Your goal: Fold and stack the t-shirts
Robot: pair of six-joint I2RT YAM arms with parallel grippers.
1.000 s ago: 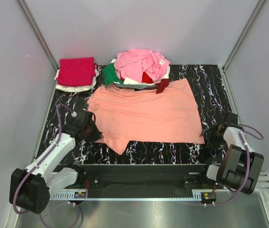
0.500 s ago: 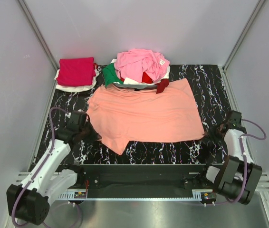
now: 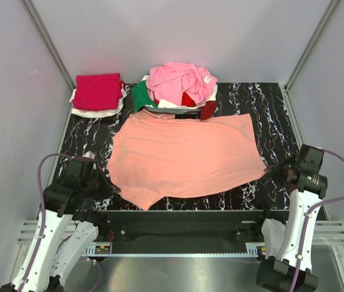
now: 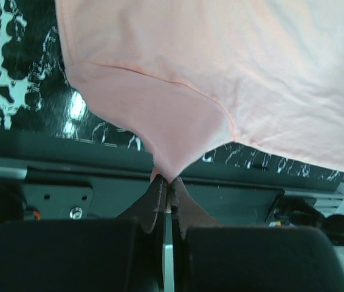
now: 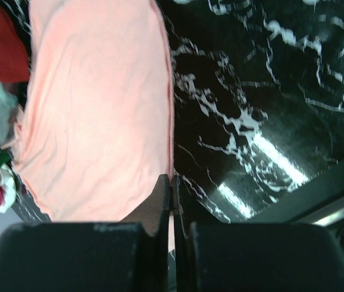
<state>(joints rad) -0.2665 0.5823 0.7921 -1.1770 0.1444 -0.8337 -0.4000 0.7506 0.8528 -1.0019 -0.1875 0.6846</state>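
Observation:
The salmon-orange t-shirt (image 3: 184, 152) lies spread over the black marble mat (image 3: 272, 109), with its two near corners pulled up and outward. My left gripper (image 3: 109, 185) is shut on the near left corner, and the left wrist view shows the fabric tip pinched between the fingertips (image 4: 169, 182). On the right, my other gripper (image 3: 273, 170) is shut on the near right corner, where the shirt's hem (image 5: 99, 121) runs straight into the jaws (image 5: 172, 180). A loose pile with a light pink shirt (image 3: 178, 82), a green one (image 3: 140, 95) and red ones (image 3: 188, 99) sits behind.
A folded crimson-magenta shirt (image 3: 97, 91) rests on a white one (image 3: 93, 112) at the mat's far left corner. Grey walls enclose the table on three sides. A dark rail (image 3: 184, 219) runs along the near edge between the arm bases.
The right gripper has shut on the shirt's near right corner. Both arms have drawn back and up toward the near edge, stretching the shirt's front edge between them.

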